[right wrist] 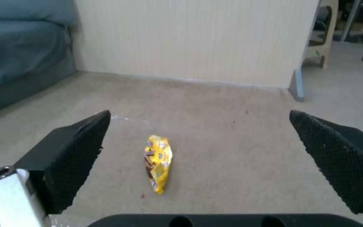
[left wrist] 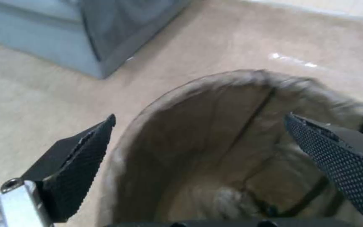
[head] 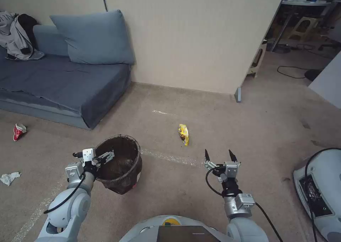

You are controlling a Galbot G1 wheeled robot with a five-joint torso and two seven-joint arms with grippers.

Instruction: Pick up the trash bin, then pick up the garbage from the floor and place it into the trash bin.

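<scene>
My left gripper [head: 106, 156] sits at the near-left rim of the bin [head: 122, 163], which stands on the carpet [head: 213, 103] at about eleven o'clock from my base; in the left wrist view my fingers [left wrist: 80, 157] are spread wide and straddle the rim [left wrist: 215, 78], one outside the wall and one over the bag-lined hollow, not yet closed on it. My right gripper [head: 220, 156] hangs above the floor at about one o'clock, fingers [right wrist: 76, 151] fully apart and holding nothing. The yellow wrapper [head: 184, 134] lies ahead of that hand at roughly eleven o'clock from its tips, and in the right wrist view the wrapper [right wrist: 158, 162] lies between the two fingers, its long axis running away from me, twelve to six. I judge the right arm the nearer one for it. A red packet [head: 19, 132] and a white tissue [head: 9, 178] lie well apart at far left, near the sofa [head: 64, 82].
</scene>
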